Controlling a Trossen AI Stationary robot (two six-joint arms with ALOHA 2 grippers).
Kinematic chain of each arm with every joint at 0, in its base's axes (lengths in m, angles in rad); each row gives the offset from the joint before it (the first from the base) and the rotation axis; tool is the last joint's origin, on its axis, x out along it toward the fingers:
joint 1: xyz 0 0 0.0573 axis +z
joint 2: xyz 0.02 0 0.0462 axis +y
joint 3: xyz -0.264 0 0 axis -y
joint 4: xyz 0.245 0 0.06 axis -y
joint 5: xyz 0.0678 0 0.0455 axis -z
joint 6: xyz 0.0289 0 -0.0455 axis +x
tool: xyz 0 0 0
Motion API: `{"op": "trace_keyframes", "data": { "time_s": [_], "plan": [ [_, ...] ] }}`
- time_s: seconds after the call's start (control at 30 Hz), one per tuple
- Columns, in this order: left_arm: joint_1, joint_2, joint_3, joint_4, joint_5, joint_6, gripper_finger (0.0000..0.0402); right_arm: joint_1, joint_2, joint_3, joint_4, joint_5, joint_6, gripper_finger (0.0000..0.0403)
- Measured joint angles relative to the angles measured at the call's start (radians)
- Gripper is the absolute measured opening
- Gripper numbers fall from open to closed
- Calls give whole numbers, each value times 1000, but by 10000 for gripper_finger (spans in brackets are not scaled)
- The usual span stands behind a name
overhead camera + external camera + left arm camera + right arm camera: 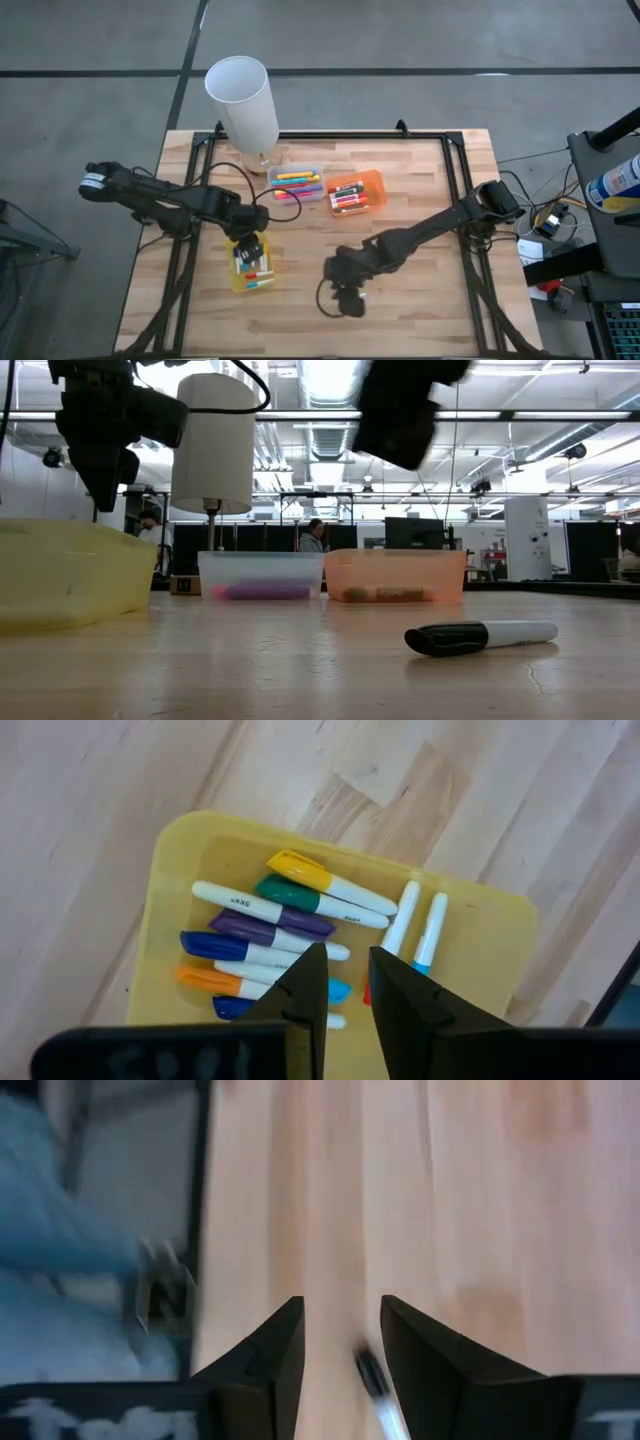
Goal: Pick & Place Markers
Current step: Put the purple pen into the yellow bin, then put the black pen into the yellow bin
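Left claw [345,985] hangs open and empty above the yellow tray [252,272], which holds sorted markers [290,925]. Right claw [340,1342], open, hovers over the lone black-capped marker [481,637] lying on the desk [420,200], apparently lined up for pickup.

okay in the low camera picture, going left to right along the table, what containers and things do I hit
Yellow tray → clear tray holding a purple marker → orange tray → black-capped white marker lying loose on the table, nearest the camera.
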Motion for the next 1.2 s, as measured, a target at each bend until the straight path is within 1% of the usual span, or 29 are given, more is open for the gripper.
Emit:
{"op": "trace_keyframes", "data": {
  "time_s": [0.1,0.17,0.33,0.4,0.53,0.63,0.7,0.87,1.03,1.2],
  "plan": [
    [0,0,0,7,0,0,69,21,0,-2,-122,2,-67,123],
    [0,0,0,8,0,0,69,33,0,-14,-168,4,-106,123],
    [0,0,0,25,0,0,69,52,1,-80,-171,11,-180,124],
    [0,0,0,26,0,0,69,57,1,-116,-168,31,-187,122],
    [0,0,1,37,0,-1,69,56,3,-196,-87,57,-185,121],
    [0,0,1,37,0,-1,69,64,3,-249,41,46,-183,121],
    [0,0,1,37,0,-1,69,74,3,-277,90,24,-183,121],
    [0,0,1,38,0,0,69,113,3,-320,106,23,-162,121],
    [0,0,1,41,0,4,69,137,1,-349,121,127,-110,117],
    [0,0,1,42,0,8,69,135,13,-354,126,139,-17,96]
  ]
}}
